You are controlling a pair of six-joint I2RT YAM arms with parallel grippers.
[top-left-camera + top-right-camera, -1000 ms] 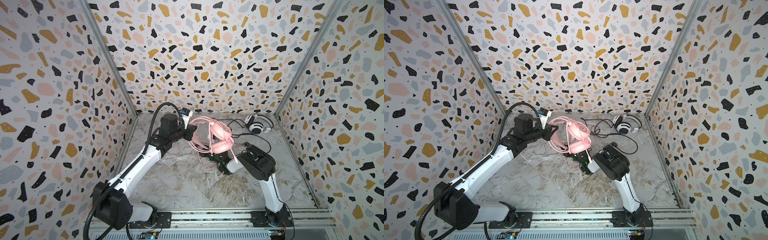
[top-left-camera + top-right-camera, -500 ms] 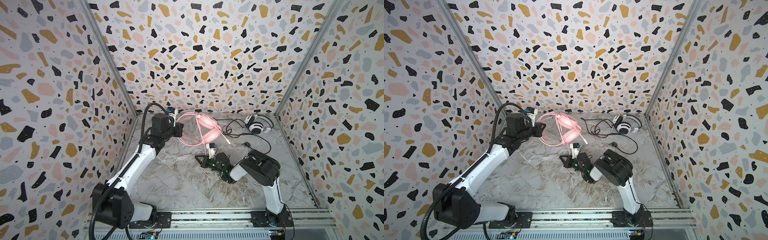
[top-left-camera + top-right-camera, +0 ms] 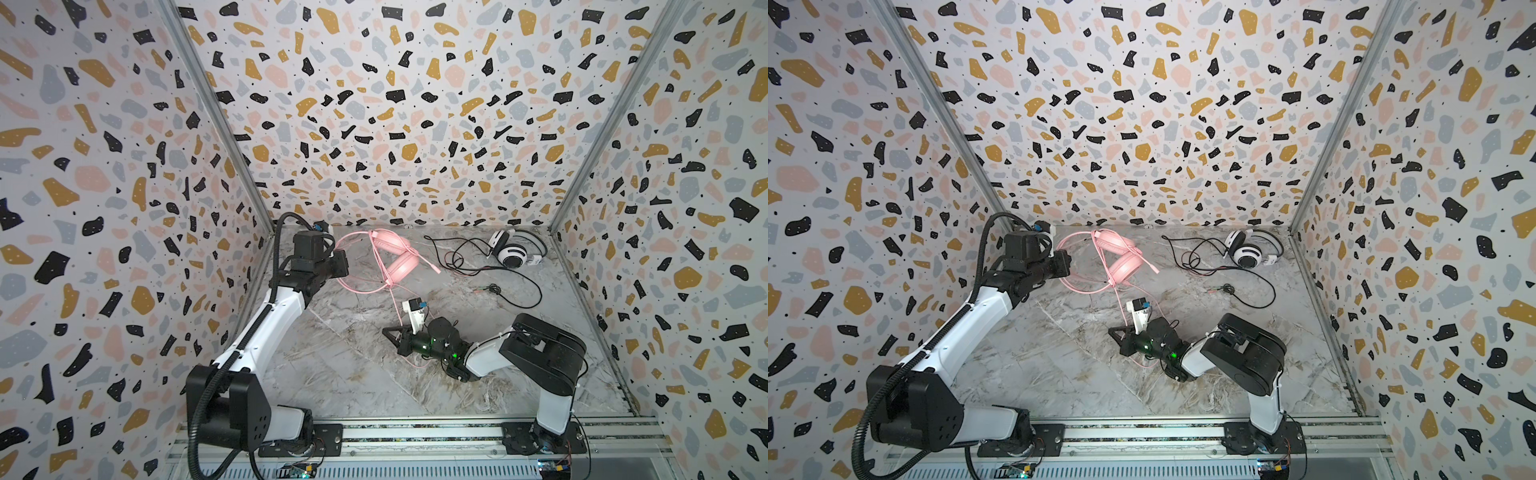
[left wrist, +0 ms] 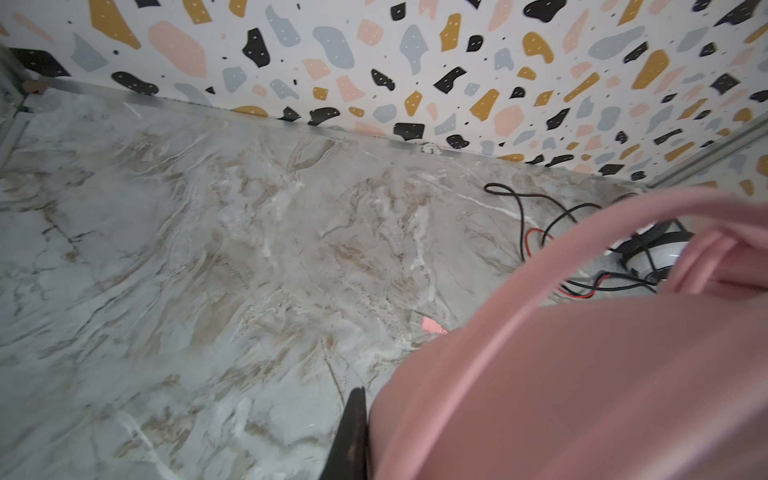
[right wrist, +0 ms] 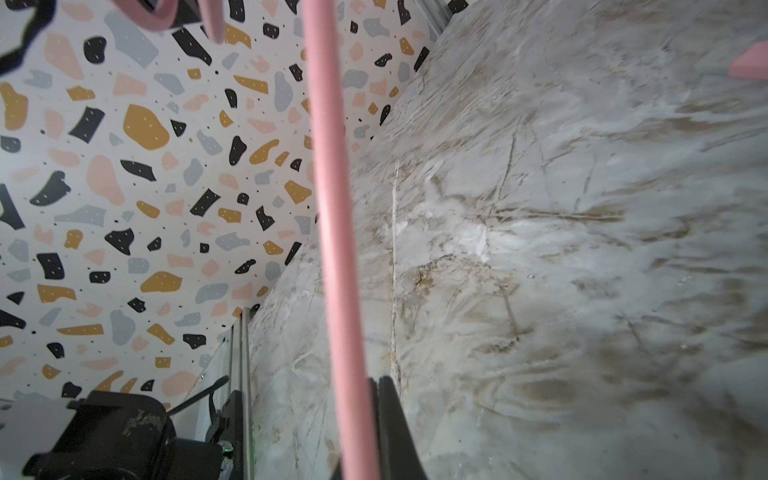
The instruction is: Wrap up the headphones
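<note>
Cataloguing from both top views: pink headset [image 3: 395, 257] [image 3: 1121, 262] toward the back of the marble tabletop [image 3: 332, 374] [image 3: 1059, 361], left of centre, at the tip of the left gripper [image 3: 344, 266] [image 3: 1067, 266], clamped tight on its thin pink band. Resting or lifted: lifted. Pink cord [image 3: 395, 305] [image 3: 1120, 306] running forward from the headset to the right gripper [image 3: 391, 332] [image 3: 1115, 332], low at mid-table, closed on that cord. White-and-black headset [image 3: 513, 254] [image 3: 1248, 254] in the back right corner, well apart from both grippers. Black and red cords [image 3: 459, 259] [image 3: 1192, 259] sprawled loose beside it.

Left wrist view: blurred pink headset [image 4: 582, 374] filling much of the frame, pressed against one black finger [image 4: 353, 436]; second finger hidden. White-and-black headset [image 4: 656, 257] and its cords [image 4: 536, 232] beyond.

Right wrist view: pink cord [image 5: 336, 249] stretched straight, pinched against a black finger [image 5: 390, 415]; marble tabletop [image 5: 540, 249] behind.
</note>
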